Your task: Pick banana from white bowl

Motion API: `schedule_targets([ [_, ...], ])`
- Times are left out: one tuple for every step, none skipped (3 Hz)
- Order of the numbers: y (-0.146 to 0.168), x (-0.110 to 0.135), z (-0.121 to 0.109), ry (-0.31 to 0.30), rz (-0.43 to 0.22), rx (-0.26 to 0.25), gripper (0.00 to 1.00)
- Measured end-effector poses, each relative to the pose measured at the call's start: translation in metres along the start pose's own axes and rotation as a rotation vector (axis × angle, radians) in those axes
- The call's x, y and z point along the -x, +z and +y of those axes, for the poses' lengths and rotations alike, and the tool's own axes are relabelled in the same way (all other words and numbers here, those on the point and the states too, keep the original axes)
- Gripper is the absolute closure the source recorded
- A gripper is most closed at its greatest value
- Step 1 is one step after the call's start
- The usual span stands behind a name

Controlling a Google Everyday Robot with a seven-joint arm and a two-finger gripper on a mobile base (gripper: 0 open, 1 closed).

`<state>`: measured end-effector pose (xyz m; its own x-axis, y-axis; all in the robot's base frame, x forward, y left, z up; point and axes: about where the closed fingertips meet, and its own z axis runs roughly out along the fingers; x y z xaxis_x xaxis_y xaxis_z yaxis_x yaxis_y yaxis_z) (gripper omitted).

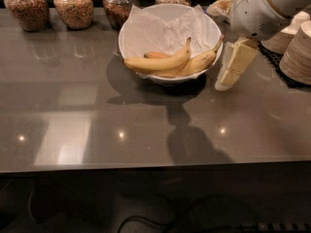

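**Countertop** (97, 130): glossy grey-brown slab. Its front edge runs across the lower part of the view, with dark floor and cables below. The left half and the whole front strip lie open. The right side is crowded.

**Robot arm** (262, 8): white housing entering from the upper right, above the bowl's right rim.

**White bowl** (127, 38): wide and round, lined with crinkled paper (155, 25), set at back centre. There is open counter to its left and front, and jars stand just behind it.

**Stacked beige dishes** (297, 52): at the right edge, on a black mat (272, 57), near the arm.

**Glass jars** (73, 6): four in a row along the back edge.

**Banana** (158, 63): pale yellow, lying in the front of the white bowl, uppermost in the pile. Its long axis runs left to right, rising slightly rightward. The blunt end is at the left rim, the dark-tipped stem points up and right near the bowl's centre, and the curve bellies toward the front edge.

**Deeper-yellow banana** (200, 62): beside it on the right, with its stem over the right rim.

**Gripper** (224, 81): cream-coloured, slanting down and left just outside the bowl's right rim, with its tip well above the counter. It is clear of the banana. How far it is open cannot be told.

**Small orange-tinted banana** (154, 55): just behind the banana, mostly hidden.
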<state>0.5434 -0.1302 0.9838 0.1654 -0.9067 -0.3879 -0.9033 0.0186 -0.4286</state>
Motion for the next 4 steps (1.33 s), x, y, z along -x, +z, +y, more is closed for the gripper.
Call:
schedule_targets([
  [0.02,0.032,-0.021,-0.105,-0.096,0.0,0.0],
  [0.02,0.032,-0.021,-0.105,-0.096,0.0,0.0],
  [0.024,0.031,-0.025,-0.154,-0.085,-0.021,0.0],
  [0.044,0.04,-0.036,-0.243,-0.109,-0.031,0.06],
])
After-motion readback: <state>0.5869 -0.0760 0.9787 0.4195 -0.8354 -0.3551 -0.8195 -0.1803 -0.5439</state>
